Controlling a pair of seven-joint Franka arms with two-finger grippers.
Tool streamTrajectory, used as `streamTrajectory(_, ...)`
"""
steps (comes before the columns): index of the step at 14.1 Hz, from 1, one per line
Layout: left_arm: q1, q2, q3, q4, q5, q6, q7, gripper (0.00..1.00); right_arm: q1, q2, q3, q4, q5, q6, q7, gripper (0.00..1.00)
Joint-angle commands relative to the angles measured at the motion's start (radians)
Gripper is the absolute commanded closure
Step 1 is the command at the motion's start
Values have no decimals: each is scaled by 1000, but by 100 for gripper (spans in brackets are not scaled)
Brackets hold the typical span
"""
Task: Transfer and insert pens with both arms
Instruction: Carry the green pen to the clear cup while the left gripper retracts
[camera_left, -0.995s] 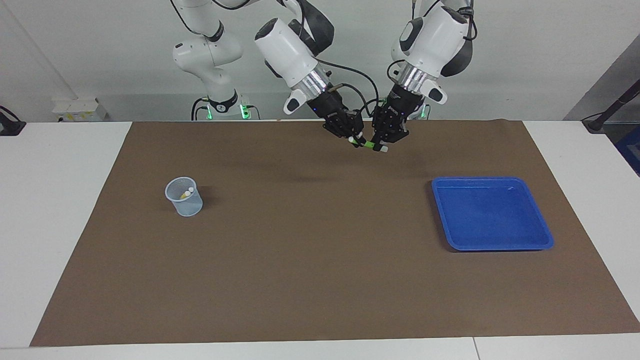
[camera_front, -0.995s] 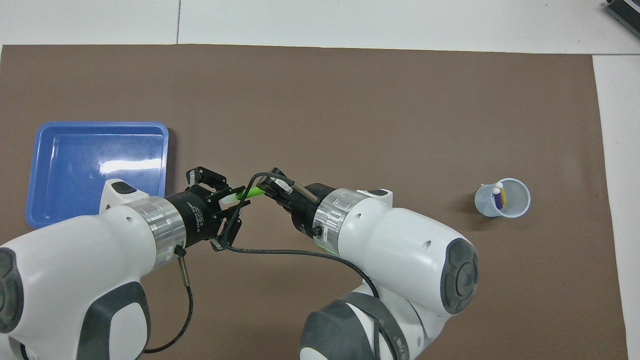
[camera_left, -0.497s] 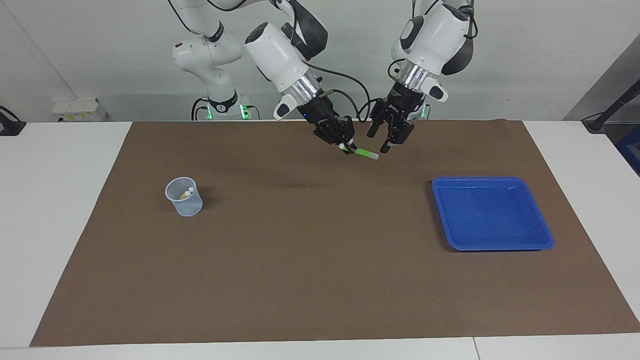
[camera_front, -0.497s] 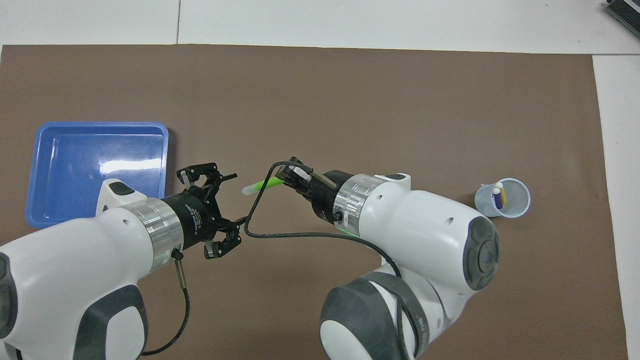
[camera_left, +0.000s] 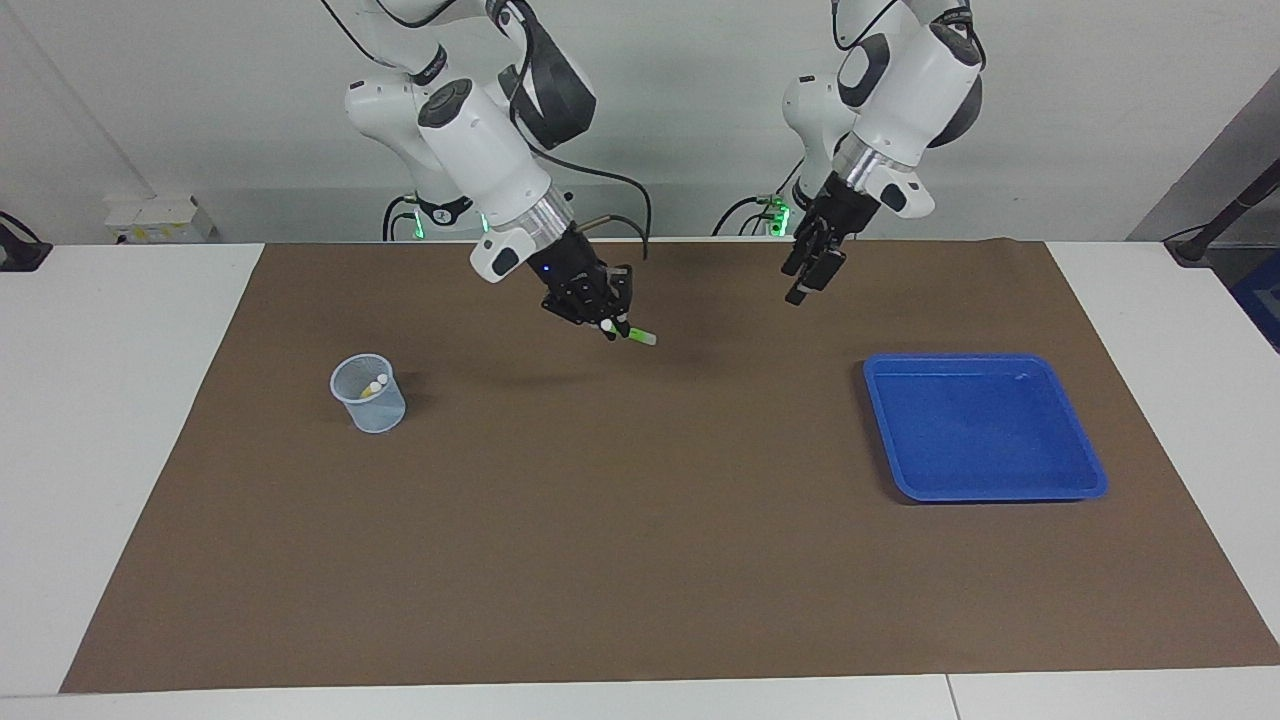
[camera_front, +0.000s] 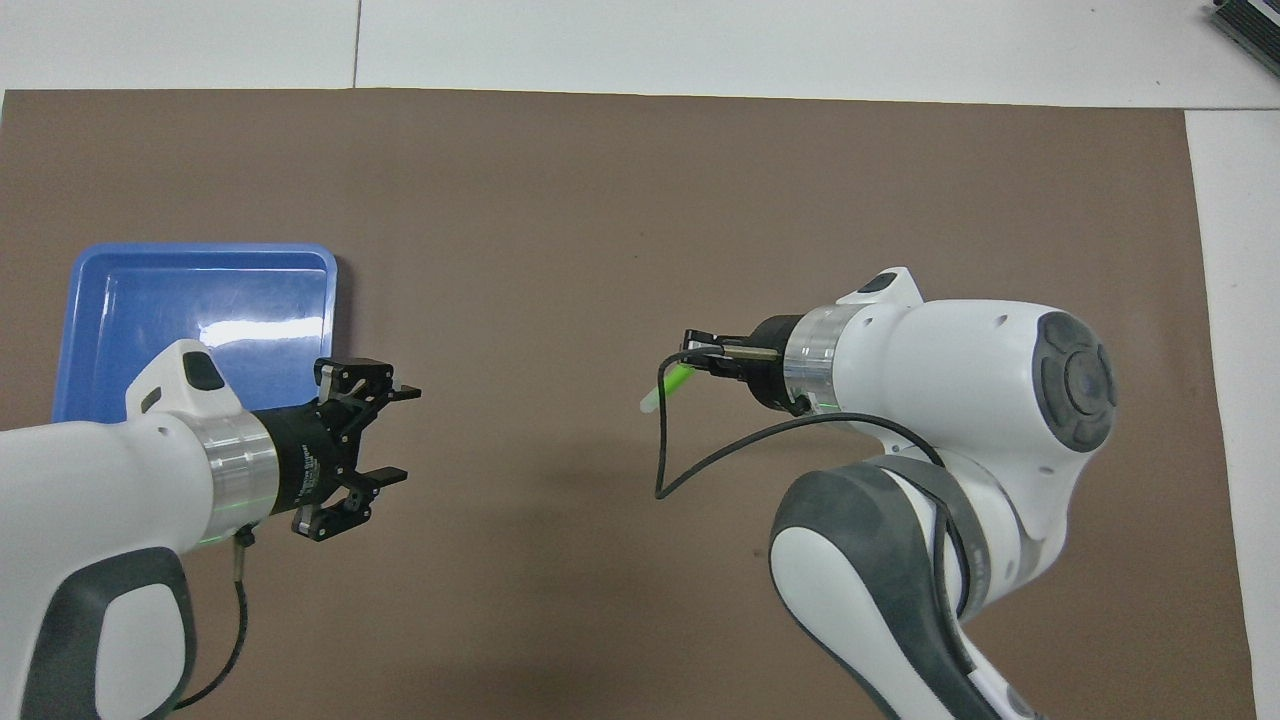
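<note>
A brown mat (camera_left: 640, 500) covers the table. On it, toward the left arm's end, lies a blue tray (camera_left: 985, 490), bare inside. The left gripper (camera_left: 808, 278) hangs in the air over the mat beside the tray's edge nearer the robots, its fingers spread apart with nothing between them. The right gripper (camera_left: 600, 318) is up over the mat's middle, well apart from the tray, clamped tight on the green pen (camera_left: 632, 335) — the pen juts out slantwise, pale cap (camera_front: 650, 403) outermost. Toward the right arm's end, far from the tray, stands a small clear cup (camera_left: 369, 395) holding the other two pens — purple and yellow colours cannot be told here, only pale caps (camera_left: 377, 384).
</note>
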Motion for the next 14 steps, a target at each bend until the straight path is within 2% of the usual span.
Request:
streamTrajectory(1, 101, -53, 13, -23, -13, -136, 303, 19, -39, -42, 9, -33, -91, -84, -69, 100)
streamTrajectory(3, 203, -62, 14, -20, -9, -225, 549, 19, -71, -52, 9, -32, -231, -150, -142, 100)
streamTrajectory(5, 276, -70, 16, -20, 11, -270, 758, 19, -108, -59, 7, -27, -304, -234, -274, 100)
streamTrajectory(9, 362, -70, 16, -12, 149, -299, 1084, 19, -193, -69, 7, -15, -504, -339, -518, 100)
streamTrajectory(14, 433, -41, 13, 38, 318, -290, 1431, 18, -296, -65, 7, 3, -598, -371, -787, 100)
